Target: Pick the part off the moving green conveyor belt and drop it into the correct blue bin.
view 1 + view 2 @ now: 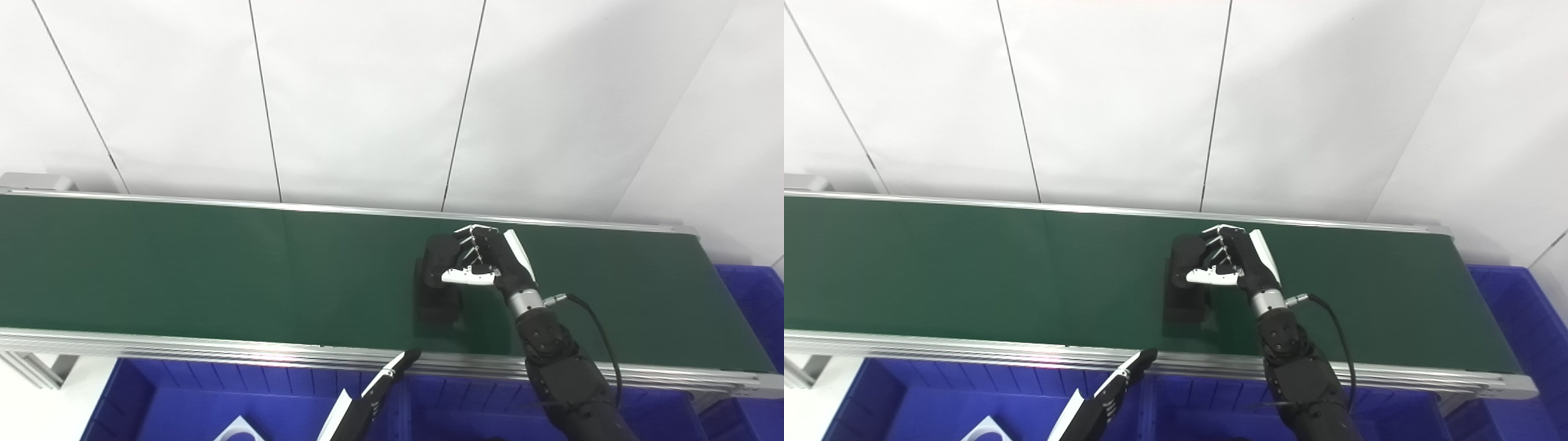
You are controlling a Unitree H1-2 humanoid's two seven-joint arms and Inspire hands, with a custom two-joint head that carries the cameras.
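Note:
A black block-shaped part (pixel 436 303) lies on the green conveyor belt (pixel 184 269), right of its middle. My right hand (pixel 474 260) reaches over the belt from the front. Its dark fingers (pixel 442 254) curl over the part's far end, and the white thumb crosses the part on the near side, so the hand is shut on it. The part's lower end still rests on the belt. My left hand (pixel 383 383) hangs low in front of the belt's front rail, over a blue bin (pixel 184 392), fingers stretched out straight and holding nothing.
Blue bins line the front below the belt, with a divider (pixel 398 398) between two of them; another blue bin (pixel 753 300) stands past the belt's right end. A white piece (pixel 239 430) lies in the front left bin. White wall panels stand behind.

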